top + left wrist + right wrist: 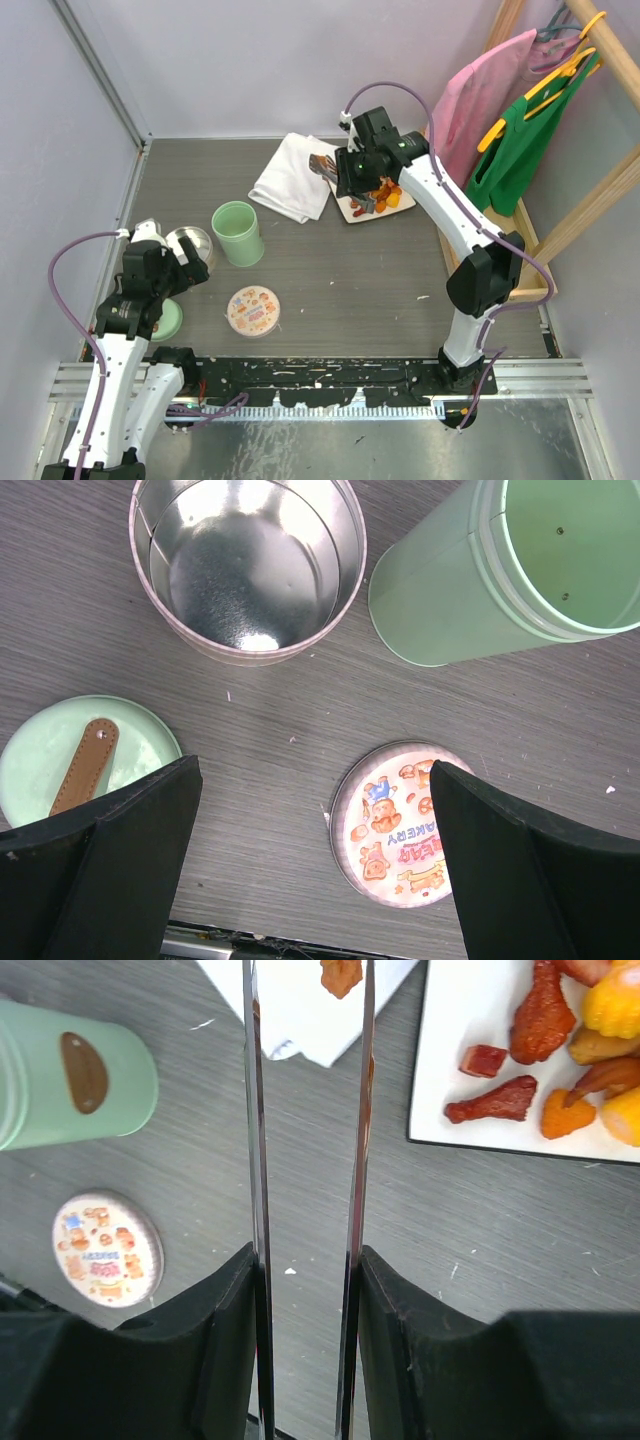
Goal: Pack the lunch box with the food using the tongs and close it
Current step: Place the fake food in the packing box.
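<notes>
Currently clamped on the tongs (256, 1160), the right gripper (305, 1350): black fingers squeezing the two thin steel arms almost parallel, tips far forward and seemingly pinching one orange-brown morsel (342, 974) above the white cloth (300, 1020). Probably springy and slick, that polished metal; apt to twist or slide in the pads, so best held squarely, midway along the arms, as now. Remaining food (545, 1030) heaped on a white rectangular plate (450, 1020) just right of the tongs, at the far side of the table beside the cloth: small, light, glossy pieces, likely quick to squirt from narrow tips, so better pinched across a thick middle than at a tapered end. Spread wide and holding nothing, the left gripper (315, 880), hovering between a mint-green lid (35, 755) with brown oblong knob and a round cartoon-printed lid (400, 825). Just beyond, a steel tin (250, 570) and a mint-green canister (450, 600), both open-topped, no food visible inside, well apart from the plate. Underneath, dark grey wood-grain tabletop (400, 290), matte, flecked white. Around, lilac walls and, at the right, a wooden rack (590, 200) hung with pink fabric (480, 90) and green fabric (525, 140) on yellow hangers.
</notes>
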Available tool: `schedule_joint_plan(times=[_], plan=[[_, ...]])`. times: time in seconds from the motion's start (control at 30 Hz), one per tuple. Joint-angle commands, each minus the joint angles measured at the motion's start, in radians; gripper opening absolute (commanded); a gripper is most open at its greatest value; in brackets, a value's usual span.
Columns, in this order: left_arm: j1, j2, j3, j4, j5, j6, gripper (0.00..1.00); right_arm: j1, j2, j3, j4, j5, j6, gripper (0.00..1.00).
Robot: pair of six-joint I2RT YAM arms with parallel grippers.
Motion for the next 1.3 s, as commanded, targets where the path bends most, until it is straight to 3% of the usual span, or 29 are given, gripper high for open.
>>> schedule_joint_plan(times=[0.0,0.87,1.27], plan=[[-0.004,-0.008,0.011,0.039,0.0,0.007,0.98,-0.003,-0.087,0.01,0.057,-0.103,0.031,0.31],[-0.004,-0.001,0.011,0.039,-0.002,0.002,0.98,0.008,-0.18,0.078,0.02,-0.241,0.037,0.33],[-0.004,0.008,0.011,0.04,0.007,0.003,0.98,0.071,-0.161,0.16,-0.014,-0.282,0.02,0.34]])
